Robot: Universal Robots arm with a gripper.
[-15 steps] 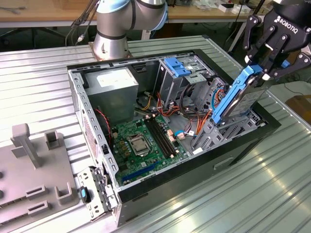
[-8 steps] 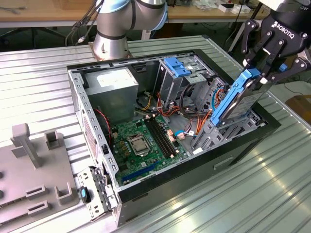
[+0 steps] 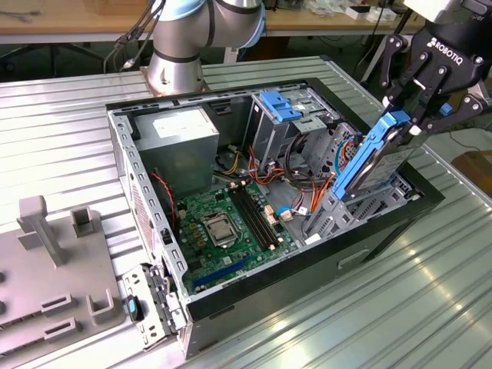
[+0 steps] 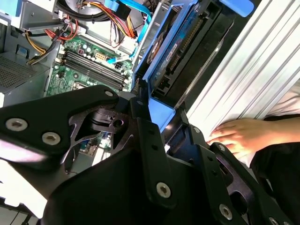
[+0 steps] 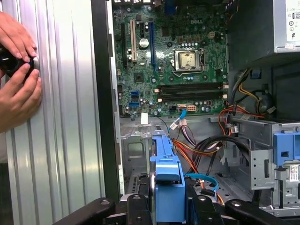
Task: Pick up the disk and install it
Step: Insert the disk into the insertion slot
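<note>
Jaws pinched tight on the blue plastic rail at the top end of the disk (image 3: 374, 165). One gripper (image 3: 406, 123), black, w/ linked metal fingers. One disk: flat rectangular slab, silvery side, blue rails along its edges. It stands on edge, tilted, w/ its lower end down inside the open PC case (image 3: 307, 263) at the exterior view's right end. Whether that end rests on the grey sheet-metal bay or hangs just clear, can't tell.

Inside the case:
- one green mobo (image 3: 227, 223) w/ one square metal CPU socket (image 5: 189, 60)
- prob. four long dark RAM slots (image 5: 190, 93)
- one boxy grey PSU (image 3: 181, 134)
- one metal drive cage (image 3: 280, 115) w/ a blue latch
- loose bundles of red, orange and yellow wires (image 3: 304, 173)

Case lies on a ribbed aluminium table (image 3: 400, 307). One grey plastic fixture (image 3: 46, 261) w/ upright posts sits at the exterior view's left. In the first wrist view a person's two hands (image 5: 18, 93) cup one small round black object (image 5: 9, 61) over the ribbing.
</note>
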